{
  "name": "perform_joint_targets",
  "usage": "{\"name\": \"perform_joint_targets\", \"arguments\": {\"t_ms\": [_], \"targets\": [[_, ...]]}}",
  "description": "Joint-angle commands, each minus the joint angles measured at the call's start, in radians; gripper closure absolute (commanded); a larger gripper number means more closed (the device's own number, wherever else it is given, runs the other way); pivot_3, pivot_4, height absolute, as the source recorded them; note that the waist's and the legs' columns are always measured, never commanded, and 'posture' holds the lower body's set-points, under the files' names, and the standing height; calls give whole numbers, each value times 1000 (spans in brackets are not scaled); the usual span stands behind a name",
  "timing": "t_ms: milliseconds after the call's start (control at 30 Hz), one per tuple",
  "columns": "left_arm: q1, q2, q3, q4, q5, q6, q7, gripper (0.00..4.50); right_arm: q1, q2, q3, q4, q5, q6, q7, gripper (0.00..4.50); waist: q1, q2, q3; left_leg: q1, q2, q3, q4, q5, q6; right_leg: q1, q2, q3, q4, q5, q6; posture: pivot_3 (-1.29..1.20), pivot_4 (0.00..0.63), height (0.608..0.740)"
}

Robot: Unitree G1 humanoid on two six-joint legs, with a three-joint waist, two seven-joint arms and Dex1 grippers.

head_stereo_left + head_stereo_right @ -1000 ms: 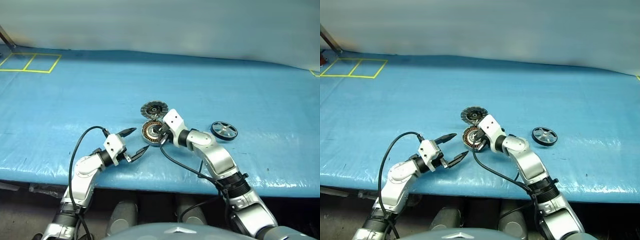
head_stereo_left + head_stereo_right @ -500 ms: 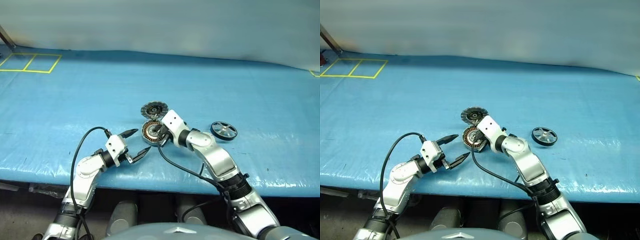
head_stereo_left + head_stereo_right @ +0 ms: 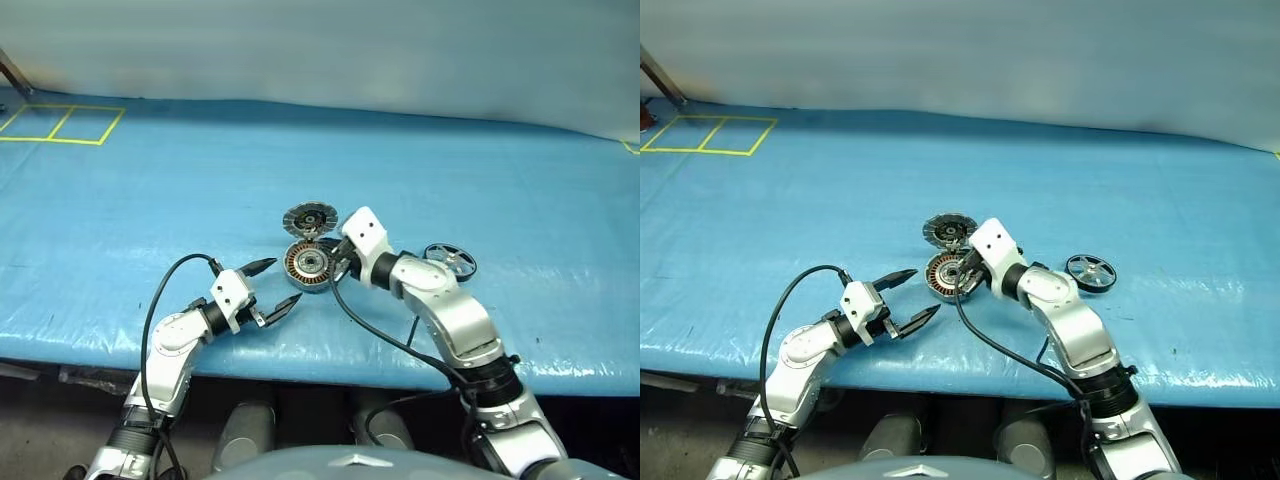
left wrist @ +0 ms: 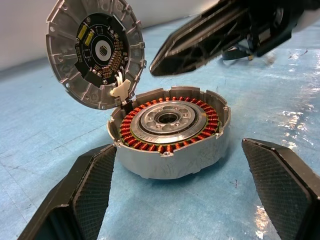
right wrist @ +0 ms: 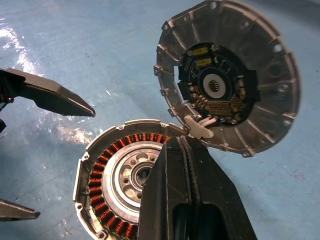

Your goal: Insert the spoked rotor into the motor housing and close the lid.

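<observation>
The motor housing (image 3: 305,265) lies on the blue table with its copper winding ring and silver hub showing. Its grey ribbed lid (image 3: 308,218) stands swung open at the far rim, circuit side (image 4: 97,50) facing me. My right gripper (image 5: 183,150) is shut and empty, its tips hovering just above the housing's near-right rim. On the housing's left, my left gripper (image 3: 281,281) rests open with the housing (image 4: 170,131) straight ahead of its fingers (image 4: 92,186). The spoked rotor (image 3: 1091,271) lies flat to the right, partly behind my right forearm.
Blue plastic sheeting (image 3: 150,190) covers the table. Yellow tape squares (image 3: 60,125) mark the far left corner. The table's front edge (image 3: 330,365) runs just beneath both forearms. A pale wall stands behind the table.
My right gripper, still shut, has lifted off the housing's hub and drawn up and to the right, uncovering the housing. The left arm has stayed put.
</observation>
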Motion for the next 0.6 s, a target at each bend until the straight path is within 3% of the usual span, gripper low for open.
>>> {"name": "perform_joint_targets", "arguments": {"t_ms": [33,200,367,600], "targets": [[-6,3,20,-27,-33,-9,-7,88,47,-118,-88,-101,-11,7,16,4479,7,0,0,0,0,0,0,0,0,0,0,0,0,0,0,0,150,740],[-17,-2,28,-32,-67,-6,-18,88,116,-308,-210,-127,-49,24,10,4479,15,-1,0,-1,-1,1,-1,0,0,0,-2,0,-1,-1,1,0,150,740],[-37,-13,31,-41,-118,14,-39,88,117,-419,-267,-99,-61,46,23,2983,14,-1,1,-1,-1,2,-1,0,0,0,-2,0,-1,-1,1,0,150,740],[-46,-28,14,-20,-103,7,-38,88,106,-518,-264,-1,-66,62,81,2983,19,-2,1,-1,-1,2,-1,0,0,2,-2,-1,-5,0,2,0,150,740]]}}
